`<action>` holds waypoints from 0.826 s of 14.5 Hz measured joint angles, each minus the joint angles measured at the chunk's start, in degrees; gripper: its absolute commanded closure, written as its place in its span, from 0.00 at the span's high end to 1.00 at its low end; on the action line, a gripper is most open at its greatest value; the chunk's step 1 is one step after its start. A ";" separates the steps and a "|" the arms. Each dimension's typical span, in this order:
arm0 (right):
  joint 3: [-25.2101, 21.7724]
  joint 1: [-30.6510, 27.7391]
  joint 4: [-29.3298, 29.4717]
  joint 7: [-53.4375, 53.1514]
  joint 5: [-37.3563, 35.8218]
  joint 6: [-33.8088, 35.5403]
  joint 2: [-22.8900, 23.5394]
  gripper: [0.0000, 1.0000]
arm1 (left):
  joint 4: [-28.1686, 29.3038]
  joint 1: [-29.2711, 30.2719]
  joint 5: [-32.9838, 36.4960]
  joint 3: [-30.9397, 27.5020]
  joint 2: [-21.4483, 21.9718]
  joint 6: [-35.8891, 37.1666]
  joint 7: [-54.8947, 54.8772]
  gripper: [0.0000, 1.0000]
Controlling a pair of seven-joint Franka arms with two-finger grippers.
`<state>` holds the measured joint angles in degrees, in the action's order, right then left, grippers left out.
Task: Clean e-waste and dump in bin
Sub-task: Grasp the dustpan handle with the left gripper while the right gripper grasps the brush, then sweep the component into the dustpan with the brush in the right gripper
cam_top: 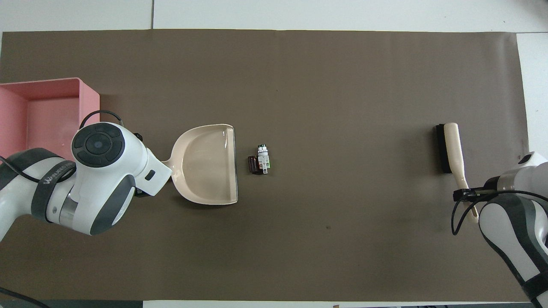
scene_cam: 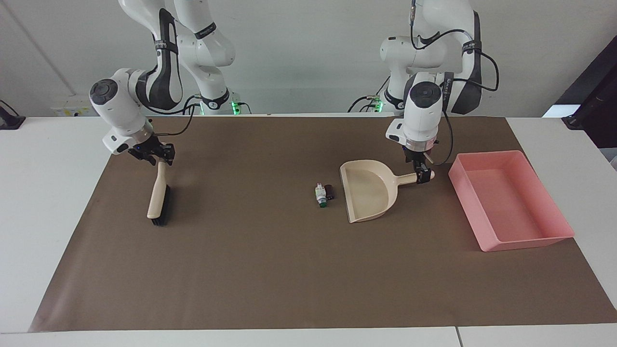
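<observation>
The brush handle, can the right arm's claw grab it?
Probably yes: the right claw is already at the top of the brush handle, with nothing in between.

Robot lab: paper-covered table, two arms, bare walls.

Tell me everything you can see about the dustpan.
The dustpan is beige, looks like plastic, and has a wide shallow scoop and a thin handle. It lies flat on the brown mat, empty, its open edge facing the e-waste close by, not touching. The handle points toward the bin. The left gripper is at the handle's end.
</observation>
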<state>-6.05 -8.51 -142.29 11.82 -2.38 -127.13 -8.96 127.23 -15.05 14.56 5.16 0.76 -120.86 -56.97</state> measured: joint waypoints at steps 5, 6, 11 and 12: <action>0.20 0.65 0.30 -0.52 0.03 0.17 0.00 0.00 | 0.55 -1.14 1.24 -0.01 -2.49 -3.25 1.17 0.89; 0.29 0.97 0.95 -0.80 0.04 0.74 -0.01 0.00 | 0.59 -1.55 1.83 0.00 -3.08 -3.58 2.19 0.88; 0.68 10.14 9.41 -11.35 1.43 10.96 -0.41 0.00 | 0.59 -2.50 2.91 0.00 -4.31 -4.28 4.16 0.18; 0.84 13.69 11.18 -15.38 1.48 13.40 -0.44 0.00 | 0.59 -2.51 3.03 0.00 -4.31 -4.40 4.20 0.11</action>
<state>-5.21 5.18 -131.12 -3.56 -0.90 -113.73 -9.40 127.82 -17.56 17.60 5.16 -3.55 -125.25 -52.77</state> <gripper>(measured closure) 0.736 0.427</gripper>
